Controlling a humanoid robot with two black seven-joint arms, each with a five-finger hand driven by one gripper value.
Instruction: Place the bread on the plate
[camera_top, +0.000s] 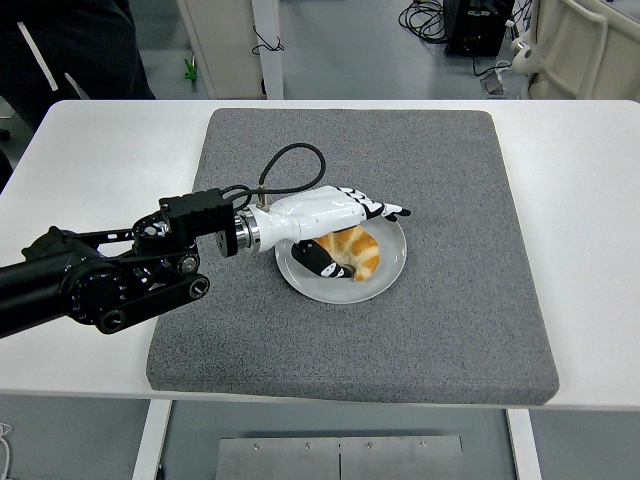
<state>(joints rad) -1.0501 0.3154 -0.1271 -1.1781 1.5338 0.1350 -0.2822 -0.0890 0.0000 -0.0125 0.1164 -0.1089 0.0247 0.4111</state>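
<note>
Over the grey mat (450, 300), the left hand (335, 222) is held above the plate (392, 268) with fingers (385, 211) extended, gripping nothing. On the plate the bread (352, 249) is seen lying. Should the thumb beneath be dragged during withdrawal, the bread could be pulled off.

Hidden and cut-off parts, head view

The left hand (335, 222) lies over the upper left part of the bread (350, 250), and its thumb covers the bread's lower left edge, so whether the thumb touches the bread cannot be told; the plate (390, 268) is hidden under hand and bread along its left side; the left arm (95, 285) runs out past the left edge; the person (70, 45) at the top left is cut off by the top edge, only dark clothing showing; the table (580, 200) is cut at both side edges
</note>
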